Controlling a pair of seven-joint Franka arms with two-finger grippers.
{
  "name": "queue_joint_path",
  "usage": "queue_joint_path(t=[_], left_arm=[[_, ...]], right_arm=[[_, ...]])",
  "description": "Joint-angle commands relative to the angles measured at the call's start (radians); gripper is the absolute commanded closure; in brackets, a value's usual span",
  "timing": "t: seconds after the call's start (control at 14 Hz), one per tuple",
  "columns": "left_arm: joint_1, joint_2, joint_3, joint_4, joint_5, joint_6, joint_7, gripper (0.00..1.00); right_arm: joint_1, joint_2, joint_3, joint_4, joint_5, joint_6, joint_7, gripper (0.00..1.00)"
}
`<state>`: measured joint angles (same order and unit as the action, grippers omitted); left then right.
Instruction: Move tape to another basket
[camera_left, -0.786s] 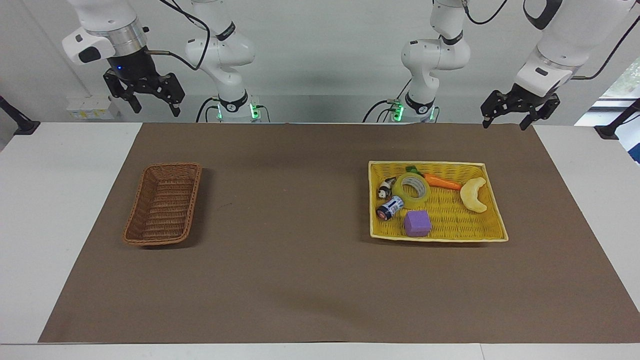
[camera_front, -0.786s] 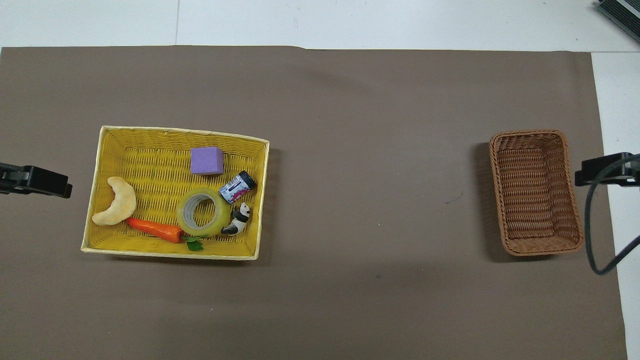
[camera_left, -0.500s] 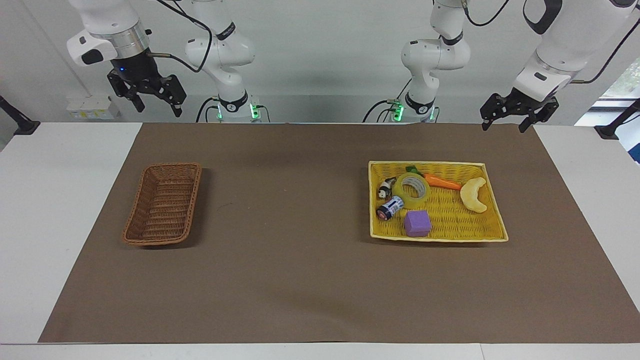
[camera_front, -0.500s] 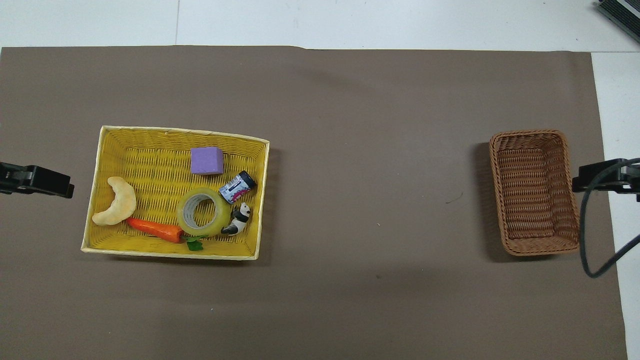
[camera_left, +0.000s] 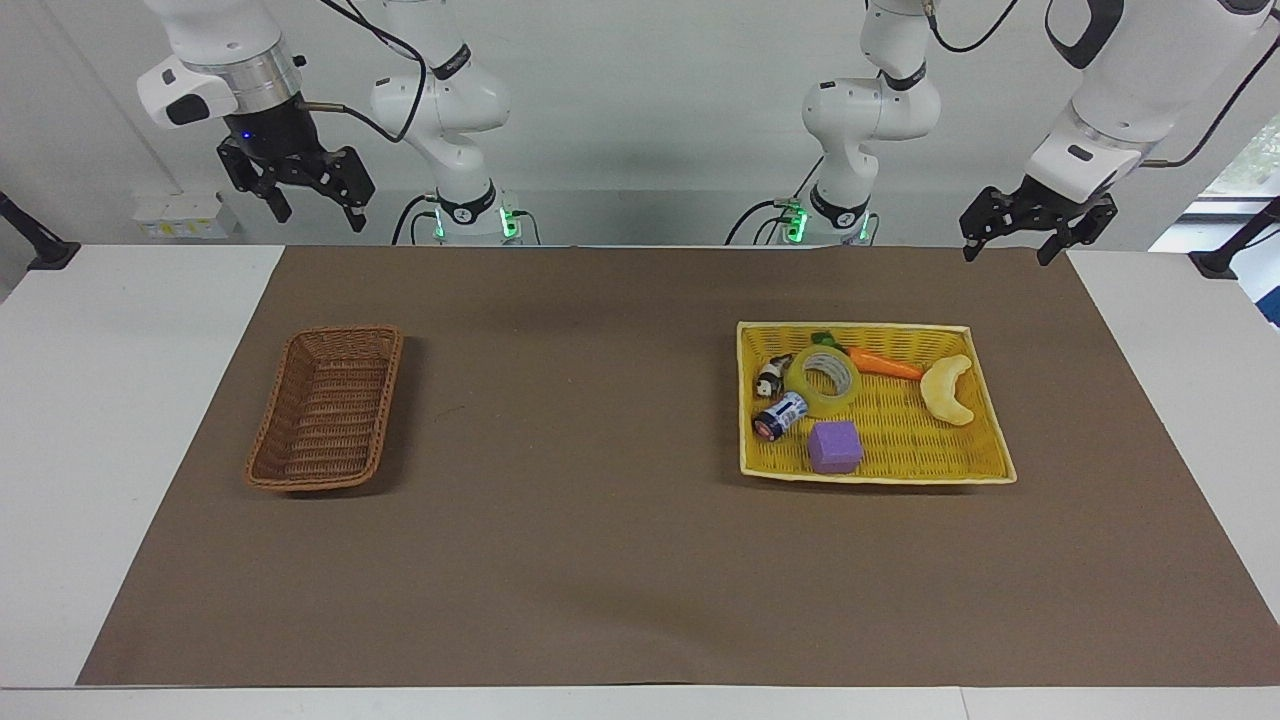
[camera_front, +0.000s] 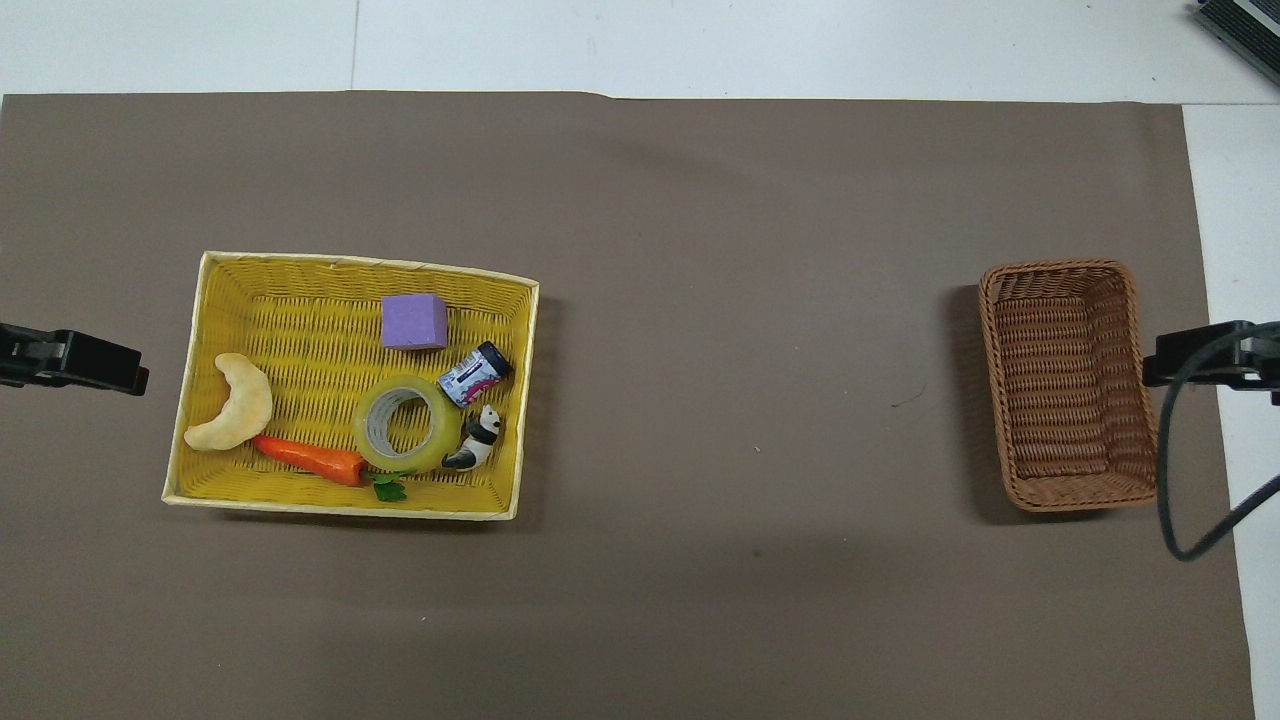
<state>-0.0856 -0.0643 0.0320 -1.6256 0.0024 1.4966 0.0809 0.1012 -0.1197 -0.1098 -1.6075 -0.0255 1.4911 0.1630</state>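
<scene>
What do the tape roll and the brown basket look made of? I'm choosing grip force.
The ring-shaped roll of yellowish translucent tape looks like glossy plastic film wound on a pale grey, probably cardboard, core: the yellow tray's weave shows faintly through it. The narrow oblong brown basket looks like woven wicker or rattan, matte, with ribbed strands and a braided rim; it could be plastic imitation.

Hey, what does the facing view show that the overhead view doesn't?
Only the facing view shows much of the arms, with the left gripper and right gripper both open and raised at the left and right ends of the mat, each arm waiting.

Only the overhead view looks straight down the tape's pale core; it catches just slivers of the grippers at its edges.

Both show the tape lying in the yellow tray, between the carrot and the panda figure, and nothing in the brown wicker basket.
</scene>
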Motion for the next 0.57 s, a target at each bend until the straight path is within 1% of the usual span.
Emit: queue_joint_path(t=[0.0,0.5], left_arm=[[0.01,-0.009,-0.006,0.015,0.014,0.007,0.005,0.0],[0.009,-0.009,-0.006,0.015,0.007,0.016,0.013,0.0]], right_arm=[[-0.005,-0.026,0.004,-0.035,0.012,0.026,-0.008,0.0],[-0.005,-0.026,0.004,-0.035,0.012,0.026,-0.008,0.0]])
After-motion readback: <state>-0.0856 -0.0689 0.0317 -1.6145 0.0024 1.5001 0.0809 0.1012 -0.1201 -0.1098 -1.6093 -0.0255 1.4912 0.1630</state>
